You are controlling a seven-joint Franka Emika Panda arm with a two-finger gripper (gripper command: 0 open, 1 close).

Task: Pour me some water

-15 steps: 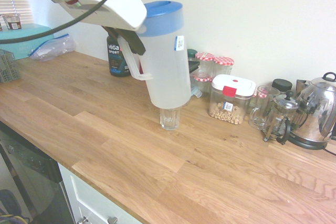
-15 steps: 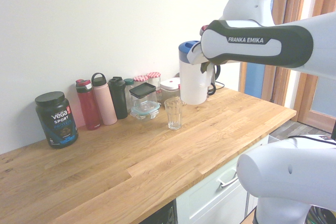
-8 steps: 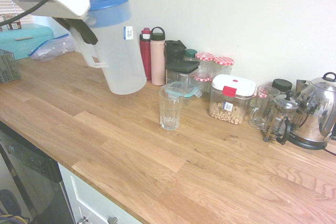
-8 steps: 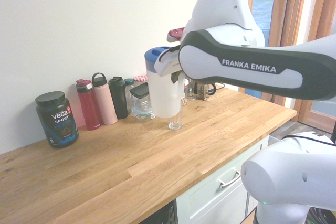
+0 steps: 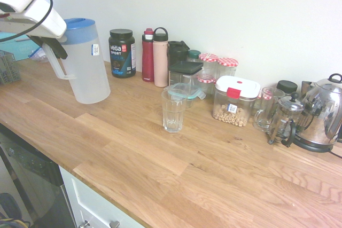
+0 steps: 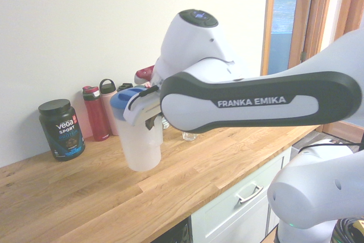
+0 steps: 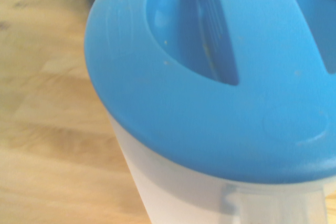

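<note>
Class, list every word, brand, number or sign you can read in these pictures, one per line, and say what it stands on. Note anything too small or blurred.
"vega SPORT": black tub by the wall; smaller print below is blurred.
"FRANKA EMIKA": dark band of the robot arm.
Small blue sticker on the pitcher: too small to read.
Small label on the white-lidded container: too small to read.
Wrist view: no print.

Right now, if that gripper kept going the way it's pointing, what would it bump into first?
Probably the wooden counter: the gripper, holding the pitcher by its handle, points steeply down at bare wood. Depth is hard to judge.
</note>
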